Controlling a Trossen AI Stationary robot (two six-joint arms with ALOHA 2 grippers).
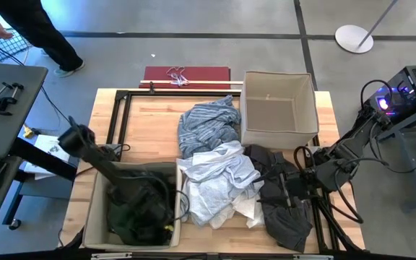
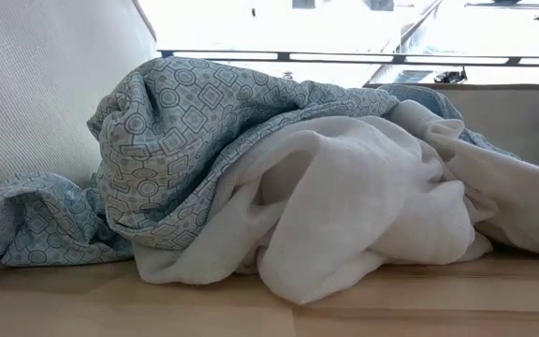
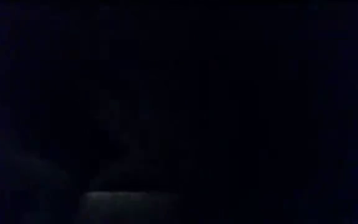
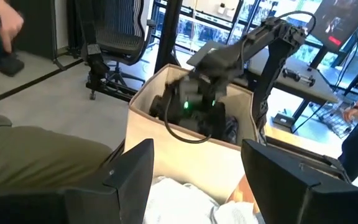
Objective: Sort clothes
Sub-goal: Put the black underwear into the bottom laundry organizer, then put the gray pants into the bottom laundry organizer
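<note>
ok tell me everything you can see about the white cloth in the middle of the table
The white cloth is a soft, thin-looking garment, crumpled into a loose heap with deep folds near the table's front middle. It lies on the wooden table, its far edge under the blue patterned shirt, which the low view shows draped against it. Its one side touches the blue patterned shirt, the other the dark garment. No hand holds it.

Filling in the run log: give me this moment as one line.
left gripper: shut, down in near fabric box | right gripper: open, above white garment | far box: no clothes seen
</note>
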